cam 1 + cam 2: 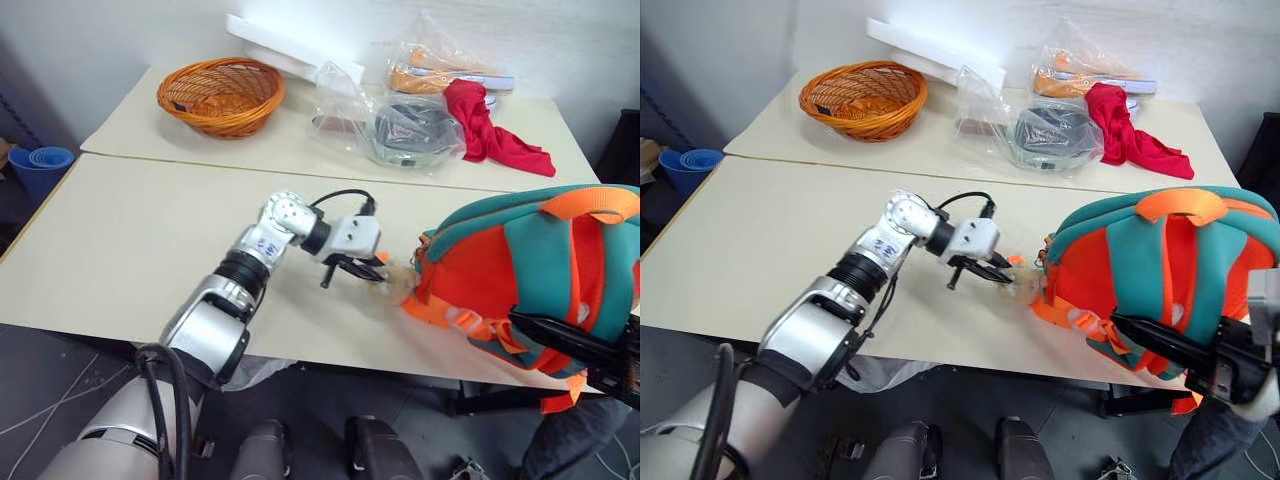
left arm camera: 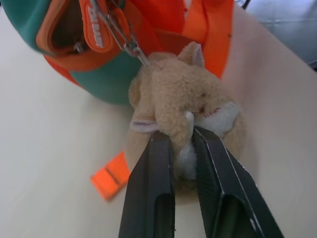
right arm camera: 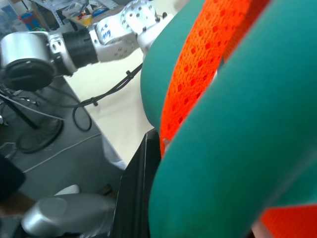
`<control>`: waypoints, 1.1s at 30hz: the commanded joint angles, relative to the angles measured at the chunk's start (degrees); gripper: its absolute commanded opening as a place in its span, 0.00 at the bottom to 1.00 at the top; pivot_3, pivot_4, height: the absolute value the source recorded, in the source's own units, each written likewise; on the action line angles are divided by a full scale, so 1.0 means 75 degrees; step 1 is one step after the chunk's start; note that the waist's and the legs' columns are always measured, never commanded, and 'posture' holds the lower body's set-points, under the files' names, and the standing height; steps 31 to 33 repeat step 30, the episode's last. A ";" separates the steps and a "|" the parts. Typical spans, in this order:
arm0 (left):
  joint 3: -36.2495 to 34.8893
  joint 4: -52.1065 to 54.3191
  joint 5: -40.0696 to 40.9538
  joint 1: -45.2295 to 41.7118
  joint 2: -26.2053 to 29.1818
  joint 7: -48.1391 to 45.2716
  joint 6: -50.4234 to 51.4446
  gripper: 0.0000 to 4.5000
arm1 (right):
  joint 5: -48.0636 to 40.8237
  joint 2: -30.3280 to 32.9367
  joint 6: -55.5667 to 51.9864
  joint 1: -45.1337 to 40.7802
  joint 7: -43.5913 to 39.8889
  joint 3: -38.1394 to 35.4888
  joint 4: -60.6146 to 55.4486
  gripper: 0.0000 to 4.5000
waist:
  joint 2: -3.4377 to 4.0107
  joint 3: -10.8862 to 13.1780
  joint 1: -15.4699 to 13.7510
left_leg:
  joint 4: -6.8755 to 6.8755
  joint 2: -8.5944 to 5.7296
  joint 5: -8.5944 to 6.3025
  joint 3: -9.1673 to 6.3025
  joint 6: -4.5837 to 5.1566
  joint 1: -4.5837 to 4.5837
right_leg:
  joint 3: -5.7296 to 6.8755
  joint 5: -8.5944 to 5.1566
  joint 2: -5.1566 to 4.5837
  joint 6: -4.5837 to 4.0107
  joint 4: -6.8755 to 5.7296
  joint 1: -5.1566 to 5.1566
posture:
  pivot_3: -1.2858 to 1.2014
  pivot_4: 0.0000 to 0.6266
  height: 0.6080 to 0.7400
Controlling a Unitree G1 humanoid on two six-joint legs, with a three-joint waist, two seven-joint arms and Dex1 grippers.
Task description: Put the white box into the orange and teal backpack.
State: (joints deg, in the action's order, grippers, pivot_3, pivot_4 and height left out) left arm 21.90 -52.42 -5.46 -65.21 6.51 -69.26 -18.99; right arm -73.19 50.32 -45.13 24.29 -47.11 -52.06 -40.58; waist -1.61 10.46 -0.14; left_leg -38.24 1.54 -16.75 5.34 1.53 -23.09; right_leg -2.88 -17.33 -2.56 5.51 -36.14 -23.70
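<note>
Left wrist view: fuzzy beige plush toy (image 2: pixel 185 106) between smooth black gripper fingers (image 2: pixel 151 191).

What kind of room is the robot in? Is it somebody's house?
Probably not a house; more likely a workroom or lab. Two plain beige tables stand pushed together, holding a woven orange basket, clear plastic bags and a crumpled red cloth.

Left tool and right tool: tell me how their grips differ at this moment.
The left tool is closed on the beige plush toy held above the table; the right tool is shut on the orange and teal backpack, at a padded teal strap. The left one reaches in from the backpack's side on an outstretched arm; the right one grips the near side by the table's edge. Both have two black fingers and both are clamped.
</note>
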 commanded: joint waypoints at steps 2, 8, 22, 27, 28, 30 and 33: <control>-0.0314 0.0098 -0.0054 -0.0021 -0.0233 0.0947 0.0478 0.06 | 0.1035 0.0073 0.0466 -0.0308 0.0101 0.0562 0.0144 0.00 | 0.0000 0.0000 -0.0009 | -0.0002 -0.0002 0.0000 0.0000 0.0004 -0.0001 | 0.0000 0.0002 0.0001 0.0004 0.0001 0.0001 | 0.52 0.24 1.00; -0.1125 0.0171 0.0574 -0.0141 0.0615 0.0359 0.1309 0.42 | 0.0924 0.0321 0.0241 -0.0147 -0.0479 0.0017 0.0584 0.41 | 0.0001 0.0000 0.0055 | 0.0005 0.0007 0.0001 0.0003 0.0002 0.0007 | -0.0001 0.0002 0.0014 0.0003 -0.0007 -0.0002 | 0.52 0.24 1.00; -0.2675 0.1849 0.2832 0.0063 0.3391 -0.2859 0.5106 0.99 | 0.2764 0.1527 -0.0188 0.1889 -0.3656 -0.3823 0.3410 1.00 | 0.0005 0.0000 0.0023 | 0.0005 0.0004 0.0001 0.0003 -0.0002 0.0001 | 0.0017 -0.0001 0.0007 -0.0001 -0.0002 -0.0002 | 0.52 0.24 1.00; -0.3041 0.2548 0.3867 0.0016 0.4271 -0.3001 0.6389 0.99 | 0.3447 0.1694 -0.0010 0.2388 -0.4471 -0.4614 0.5112 1.00 | 0.0003 0.0000 0.0027 | 0.0008 0.0007 -0.0001 -0.0002 -0.0003 0.0008 | 0.0020 -0.0002 0.0002 -0.0004 0.0004 0.0005 | 0.52 0.24 1.00; -0.3100 0.2589 0.3963 0.0017 0.4278 -0.2898 0.6511 0.99 | 0.3468 0.1654 -0.0003 0.2308 -0.4465 -0.4552 0.5167 1.00 | 0.0003 0.0000 0.0028 | 0.0008 0.0007 -0.0001 -0.0003 -0.0003 0.0010 | 0.0022 -0.0002 0.0000 -0.0004 0.0004 0.0007 | 0.52 0.24 1.00; -0.3158 0.2735 0.4079 0.0099 0.4212 -0.2569 0.6628 0.99 | 0.3453 0.1479 0.0003 0.2077 -0.4339 -0.4316 0.5035 1.00 | 0.0004 0.0000 0.0029 | 0.0007 0.0005 -0.0001 -0.0001 -0.0004 0.0026 | 0.0021 -0.0003 -0.0005 -0.0005 -0.0001 0.0019 | 0.52 0.24 1.00; -0.3158 0.2735 0.4079 0.0099 0.4212 -0.2569 0.6628 0.99 | 0.3453 0.1479 0.0003 0.2077 -0.4339 -0.4316 0.5035 1.00 | 0.0004 0.0000 0.0029 | 0.0007 0.0005 -0.0001 -0.0001 -0.0004 0.0026 | 0.0021 -0.0003 -0.0005 -0.0005 -0.0001 0.0019 | 0.52 0.24 1.00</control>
